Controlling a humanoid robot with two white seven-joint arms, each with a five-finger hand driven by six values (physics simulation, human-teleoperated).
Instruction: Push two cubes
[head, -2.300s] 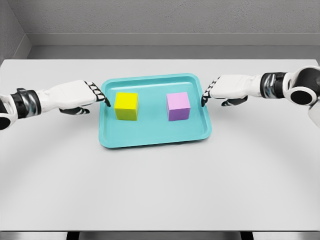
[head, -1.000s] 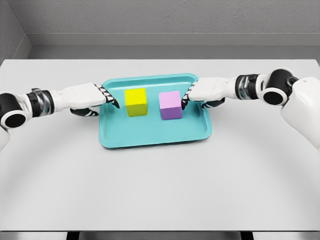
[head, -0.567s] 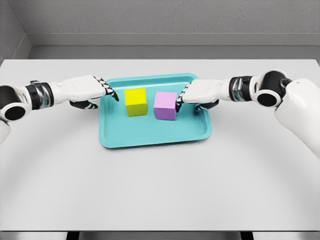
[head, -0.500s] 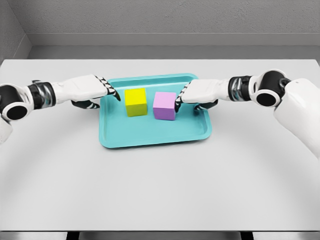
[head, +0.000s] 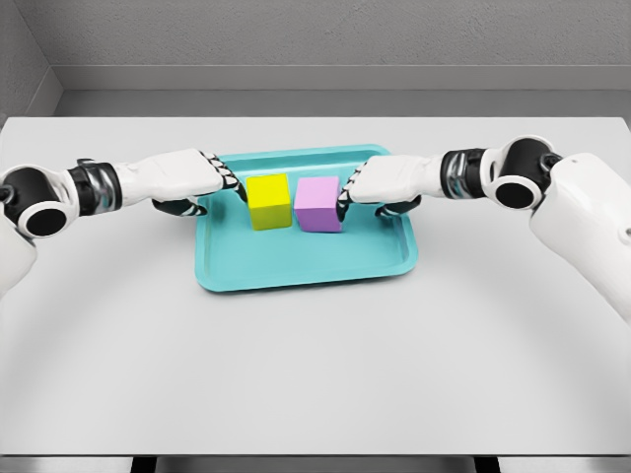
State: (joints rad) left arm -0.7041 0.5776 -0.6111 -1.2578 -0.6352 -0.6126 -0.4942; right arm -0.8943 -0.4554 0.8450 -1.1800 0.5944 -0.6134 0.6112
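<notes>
Right hand [head: 380,183]: fingers held together and extended, holding nothing, fingertips against the outer side of the purple cube [head: 318,204].
Left hand [head: 192,174]: fingers likewise together and straight, holding nothing, tips just beside the yellow cube [head: 268,200]; contact cannot be confirmed.
Cubes: sit between the two hands, nearly touching, only a thin gap showing between them.
Tray [head: 296,261]: teal, under both cubes, which sit toward its far half.
Surface [head: 315,365]: white, beneath the tray.
Progress: the cubes look almost brought together; closing the last sliver appears to be what is left.
Arm pose: both arms reach inward from either side, wrists level, palms facing down.
</notes>
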